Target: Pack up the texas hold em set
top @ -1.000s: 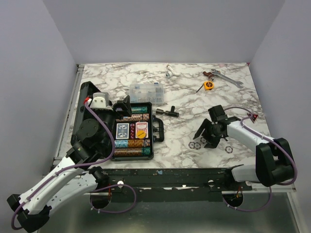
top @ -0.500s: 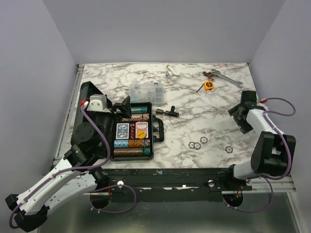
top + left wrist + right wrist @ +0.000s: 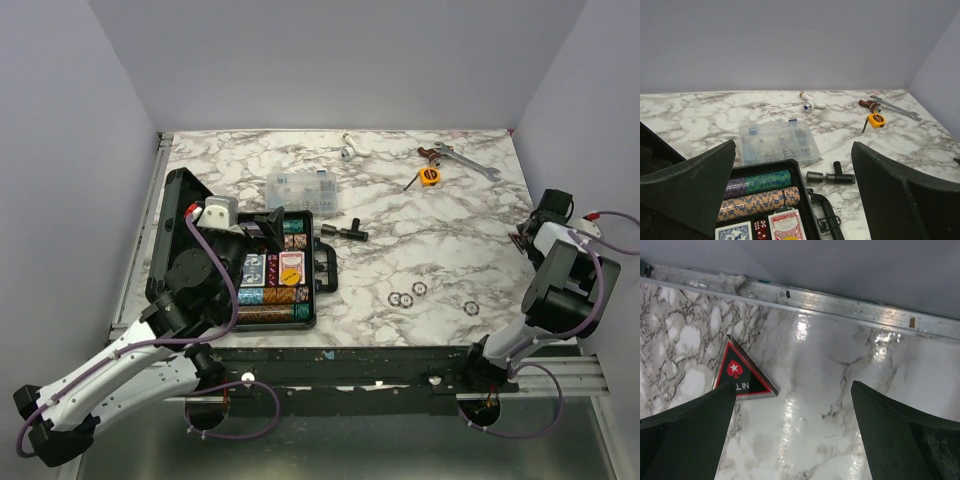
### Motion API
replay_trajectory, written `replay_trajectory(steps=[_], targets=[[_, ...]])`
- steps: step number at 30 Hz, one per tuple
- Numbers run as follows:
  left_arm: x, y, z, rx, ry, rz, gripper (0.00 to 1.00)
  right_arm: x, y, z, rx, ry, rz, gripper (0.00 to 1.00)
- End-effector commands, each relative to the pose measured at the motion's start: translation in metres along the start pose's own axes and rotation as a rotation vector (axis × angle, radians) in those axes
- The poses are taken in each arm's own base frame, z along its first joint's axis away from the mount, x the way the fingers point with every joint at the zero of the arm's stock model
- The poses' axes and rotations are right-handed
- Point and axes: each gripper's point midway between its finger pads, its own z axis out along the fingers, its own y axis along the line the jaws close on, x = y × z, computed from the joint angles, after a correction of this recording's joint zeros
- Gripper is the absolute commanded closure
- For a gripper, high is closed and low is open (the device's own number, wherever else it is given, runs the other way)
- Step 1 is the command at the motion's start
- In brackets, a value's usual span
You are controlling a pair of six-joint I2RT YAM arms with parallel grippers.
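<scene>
The black case [image 3: 322, 268] lies open at the left, its lid [image 3: 178, 215] standing up. Its tray holds rows of chips [image 3: 760, 181], a blue deck [image 3: 735, 232], a red deck [image 3: 787, 224] and a yellow button [image 3: 291, 266]. My left gripper [image 3: 272, 224] hangs open and empty over the tray's far end; in the left wrist view [image 3: 794, 160] nothing lies between its fingers. Several small round pieces [image 3: 407, 297] lie loose on the table right of the case. My right gripper [image 3: 545, 212] is open and empty at the far right edge, above a black-and-red triangular marker [image 3: 742, 375].
A clear compartment box [image 3: 301, 187] sits behind the case, a black T-shaped tool [image 3: 343, 231] beside it. A yellow tape measure [image 3: 430, 176], a wrench [image 3: 465, 160] and a small white piece [image 3: 347, 152] lie at the back. A metal rail [image 3: 830, 302] borders the table's right edge.
My right arm swung from the middle of the table, near the round pieces, out to the far right edge. My left gripper shifted slightly right over the case.
</scene>
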Motion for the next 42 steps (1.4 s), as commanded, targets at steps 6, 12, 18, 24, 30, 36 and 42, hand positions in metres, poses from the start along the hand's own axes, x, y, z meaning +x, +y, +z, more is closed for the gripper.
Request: replay_trajectory(steps=[6, 12, 18, 24, 30, 36, 42], targets=[[-0.036, -0.041, 0.001, 0.141, 0.031, -0.214, 0.02, -0.008, 0.055, 0.022, -0.167, 0.075, -0.137, 0.00], [-0.067, -0.055, 0.009, 0.180, -0.016, -0.249, 0.02, 0.015, 0.057, 0.030, -0.187, 0.156, -0.188, 0.01], [-0.056, -0.054, 0.013, 0.173, -0.027, -0.208, 0.01, 0.037, 0.075, 0.026, -0.254, 0.192, -0.261, 0.03], [-0.029, -0.043, 0.012, 0.136, -0.001, -0.145, 0.02, 0.053, 0.094, 0.034, -0.279, 0.199, -0.413, 0.03], [-0.027, -0.041, 0.013, 0.132, -0.003, -0.097, 0.02, 0.076, 0.117, 0.027, -0.293, 0.202, -0.548, 0.03], [-0.031, -0.043, 0.010, 0.155, -0.013, -0.108, 0.01, 0.073, 0.112, 0.033, -0.206, 0.189, -0.492, 0.02], [-0.033, -0.043, 0.008, 0.159, -0.017, -0.115, 0.01, 0.058, 0.111, 0.026, -0.118, 0.213, -0.326, 0.00]])
